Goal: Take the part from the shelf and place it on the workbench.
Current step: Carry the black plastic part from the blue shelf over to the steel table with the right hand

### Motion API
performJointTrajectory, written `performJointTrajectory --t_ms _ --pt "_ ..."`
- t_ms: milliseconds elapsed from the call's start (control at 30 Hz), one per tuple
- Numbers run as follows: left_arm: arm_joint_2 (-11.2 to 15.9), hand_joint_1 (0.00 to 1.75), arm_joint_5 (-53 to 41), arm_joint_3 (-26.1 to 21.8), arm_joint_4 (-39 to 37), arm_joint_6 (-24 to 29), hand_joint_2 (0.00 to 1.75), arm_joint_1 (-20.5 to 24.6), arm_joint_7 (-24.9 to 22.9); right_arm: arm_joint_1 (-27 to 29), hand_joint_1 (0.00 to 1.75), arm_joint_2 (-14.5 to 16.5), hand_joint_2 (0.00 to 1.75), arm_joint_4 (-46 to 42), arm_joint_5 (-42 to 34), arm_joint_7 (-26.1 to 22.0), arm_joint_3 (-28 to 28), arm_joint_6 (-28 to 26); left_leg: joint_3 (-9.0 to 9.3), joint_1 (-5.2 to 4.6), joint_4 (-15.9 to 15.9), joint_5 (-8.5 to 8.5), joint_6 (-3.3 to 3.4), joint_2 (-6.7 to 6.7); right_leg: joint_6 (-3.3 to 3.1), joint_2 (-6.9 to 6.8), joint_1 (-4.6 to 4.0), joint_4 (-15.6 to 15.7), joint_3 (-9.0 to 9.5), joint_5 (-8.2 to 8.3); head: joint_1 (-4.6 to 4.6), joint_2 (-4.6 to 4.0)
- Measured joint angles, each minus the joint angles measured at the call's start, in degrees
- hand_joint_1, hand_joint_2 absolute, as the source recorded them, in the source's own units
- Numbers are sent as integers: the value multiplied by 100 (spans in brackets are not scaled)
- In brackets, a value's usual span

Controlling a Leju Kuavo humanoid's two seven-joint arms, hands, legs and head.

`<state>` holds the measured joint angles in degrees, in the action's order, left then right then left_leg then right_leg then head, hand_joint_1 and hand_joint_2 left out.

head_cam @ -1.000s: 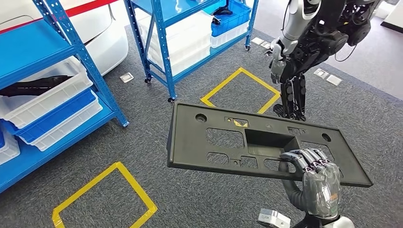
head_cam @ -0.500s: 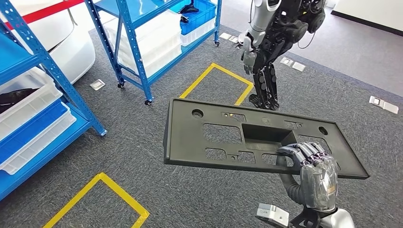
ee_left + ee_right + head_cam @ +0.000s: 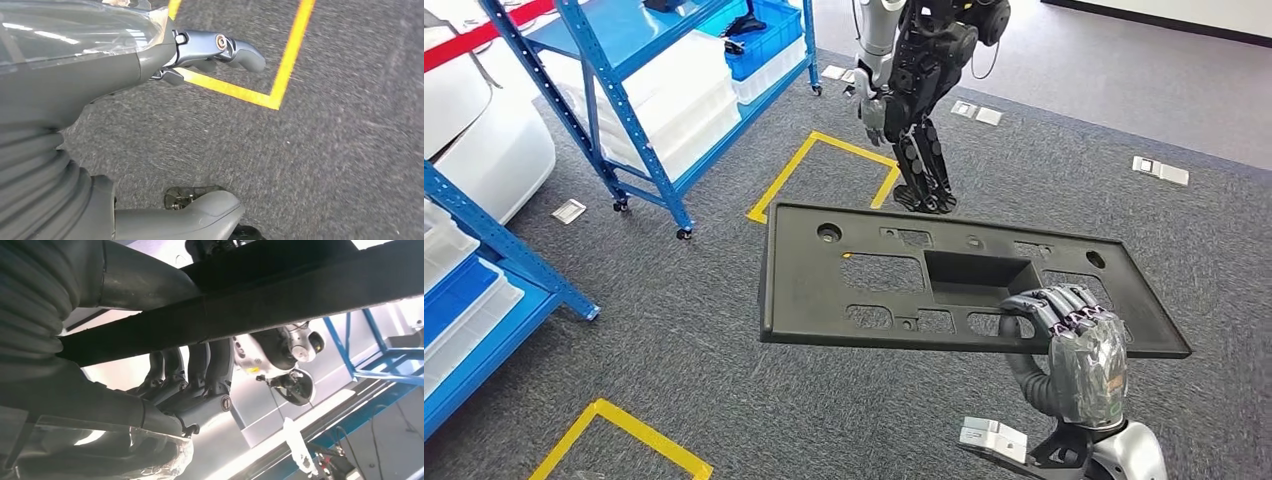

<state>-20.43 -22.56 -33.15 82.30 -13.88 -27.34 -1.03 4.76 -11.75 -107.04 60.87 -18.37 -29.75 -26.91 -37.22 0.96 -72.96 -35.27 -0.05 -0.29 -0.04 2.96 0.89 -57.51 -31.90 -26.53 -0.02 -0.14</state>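
Over the grey carpet, near centre, the right hand (image 3: 1079, 345) is gripping the part (image 3: 944, 285) by its near long edge, fingers curled over the rim, thumb presumably beneath; panel is lying roughly flat in the air, likely so it can go straight down onto a workbench; one-sided hold is leaving the left end unsupported. Left hand (image 3: 210, 50) is hanging over the floor, fingers apart, holding nothing. Shelf (image 3: 604, 85) is standing far left; another robot (image 3: 914, 90) far centre.

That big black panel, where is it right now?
In the head view the black panel sits lying flat in the air, gripped at its near edge by the robot's right hand, above grey carpet, with a yellow floor square beyond it.
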Motion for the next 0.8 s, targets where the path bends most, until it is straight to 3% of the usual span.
performJointTrajectory --t_ms 33,100,167,233,300,367,433,467,500,533,600,667,733,800 --pt "1 0 1 11 9 0 175 -2 -1 -2 175 -1 175 5 -1 3 -5 1 120 0 304 221 26 -48 1 73 -2 -2 13 0 -1 0" --pt "2 0 2 27 29 1 175 -15 -2 -14 175 -3 175 11 -2 9 -10 1 415 9 1052 616 98 -349 10 211 -14 -18 3 -4 4 -1" --pt "3 0 5 40 44 2 175 -38 -4 -27 175 -7 175 18 -2 13 -14 2 544 -4 1429 734 134 -546 52 350 -13 -40 -67 7 6 -2" --pt "3 0 10 48 70 2 175 -47 -7 -28 175 -11 175 20 -2 15 -21 3 568 -24 1506 744 163 -425 116 461 0 -50 -141 32 2 -1" --pt "2 0 15 50 102 2 175 -49 -6 -32 175 -20 175 21 -2 16 -29 3 627 -18 1600 788 231 -266 145 234 -9 -224 -258 -46 12 1" --pt "-1 0 17 50 116 0 175 -59 -7 -54 175 -32 175 23 -4 15 -35 2 668 -16 1651 803 272 -90 139 -111 -11 -800 -557 -309 31 1" --pt "-3 0 3 51 117 -9 175 -63 -4 -61 175 -47 175 37 -20 15 -43 -7 666 -20 1650 794 278 87 170 -206 22 -1472 -902 -551 40 -1" --pt "-3 0 -9 51 117 -18 175 -62 3 -56 175 -59 175 46 -41 15 -48 -16 665 -19 1649 788 273 169 216 -223 50 -1596 -962 -567 41 -1" --pt "-3 0 -26 51 117 -27 175 -59 14 -53 175 -73 175 58 -68 15 -55 -30 669 -16 1647 780 260 245 280 -245 84 -1505 -906 -502 43 -1" --pt "-3 0 -42 51 117 -34 175 -57 27 -51 175 -89 175 67 -96 16 -61 -45 680 -8 1643 767 239 315 353 -299 123 -1197 -730 -372 40 0" --pt "-2 0 -63 48 117 -36 175 -57 55 -56 175 -110 175 83 -147 16 -79 -73 717 -12 1622 717 159 433 450 -560 164 -420 -282 -128 50 0" --pt "2 0 -69 46 119 -27 175 -56 78 -59 175 -118 175 101 -186 16 -95 -93 757 -33 1604 673 69 525 395 -695 139 -66 -82 -36 34 0" --pt "3 0 -69 50 121 -9 175 -43 92 -56 175 -126 175 119 -207 13 -113 -104 786 -18 1612 663 4 622 276 -571 106 -67 -105 -13 4 1" --pt "2 0 -61 54 121 7 175 -21 104 -50 175 -132 175 130 -224 -1 -137 -107 754 32 1492 543 -41 531 190 -455 111 -60 -113 9 -5 1"
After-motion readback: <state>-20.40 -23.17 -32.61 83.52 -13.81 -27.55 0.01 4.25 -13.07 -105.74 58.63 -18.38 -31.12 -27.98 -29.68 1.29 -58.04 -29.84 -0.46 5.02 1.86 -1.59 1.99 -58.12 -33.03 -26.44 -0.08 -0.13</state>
